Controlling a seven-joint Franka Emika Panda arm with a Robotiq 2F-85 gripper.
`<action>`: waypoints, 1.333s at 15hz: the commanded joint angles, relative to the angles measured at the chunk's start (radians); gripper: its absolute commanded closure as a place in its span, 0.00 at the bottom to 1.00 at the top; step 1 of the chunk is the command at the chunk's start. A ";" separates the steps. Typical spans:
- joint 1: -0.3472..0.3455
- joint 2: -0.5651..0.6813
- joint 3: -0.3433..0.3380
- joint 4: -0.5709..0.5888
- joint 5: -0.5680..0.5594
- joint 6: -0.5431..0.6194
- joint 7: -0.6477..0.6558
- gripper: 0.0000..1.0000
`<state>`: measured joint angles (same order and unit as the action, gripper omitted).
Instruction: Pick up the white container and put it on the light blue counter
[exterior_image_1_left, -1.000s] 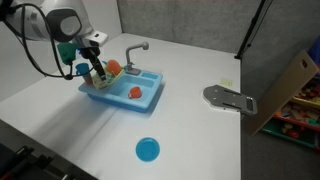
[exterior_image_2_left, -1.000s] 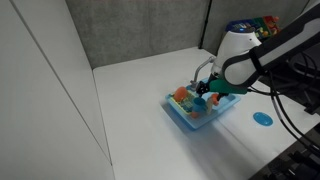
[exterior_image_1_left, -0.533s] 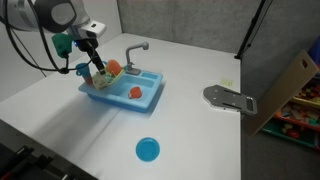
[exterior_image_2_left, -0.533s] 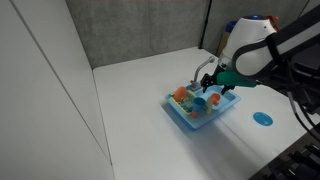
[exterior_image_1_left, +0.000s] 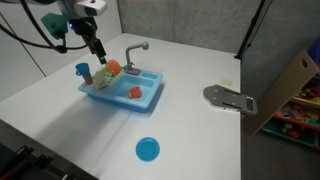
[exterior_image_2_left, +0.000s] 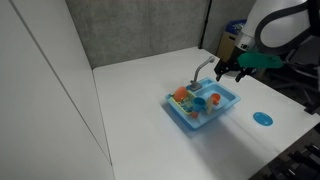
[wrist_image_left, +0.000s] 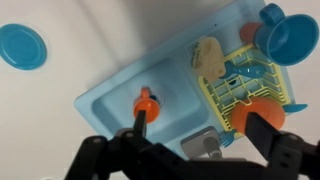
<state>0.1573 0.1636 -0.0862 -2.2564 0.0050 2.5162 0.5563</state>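
Observation:
The white container (wrist_image_left: 208, 55) is a small cream lumpy item. It sits on the flat top of the light blue counter (wrist_image_left: 175, 45), beside a yellow dish rack (wrist_image_left: 240, 88). In an exterior view it shows at the sink's rack end (exterior_image_1_left: 101, 77). The light blue counter shows in both exterior views (exterior_image_1_left: 150, 101) (exterior_image_2_left: 216, 114), with a grey faucet (exterior_image_1_left: 137, 48). My gripper (wrist_image_left: 205, 120) is open and empty. It hangs well above the sink unit in both exterior views (exterior_image_1_left: 94, 44) (exterior_image_2_left: 229, 69).
A small blue cup (exterior_image_1_left: 82, 71) stands at the rack end, and an orange plate (wrist_image_left: 262, 108) stands in the rack. A small orange-red item (exterior_image_1_left: 134, 92) lies in the basin. A round blue disc (exterior_image_1_left: 147, 150) lies in front. A flat grey metal plate (exterior_image_1_left: 230, 98) lies beside a cardboard box (exterior_image_1_left: 285, 90).
My gripper has risen from the rack end of the sink and moved up and away. The white container stays on the sink top.

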 joint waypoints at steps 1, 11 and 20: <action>-0.049 -0.135 0.014 -0.038 -0.039 -0.144 -0.035 0.00; -0.124 -0.374 0.067 -0.039 -0.113 -0.464 -0.222 0.00; -0.125 -0.537 0.082 -0.057 -0.086 -0.639 -0.452 0.00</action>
<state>0.0475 -0.3070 -0.0170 -2.2907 -0.0902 1.9231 0.1613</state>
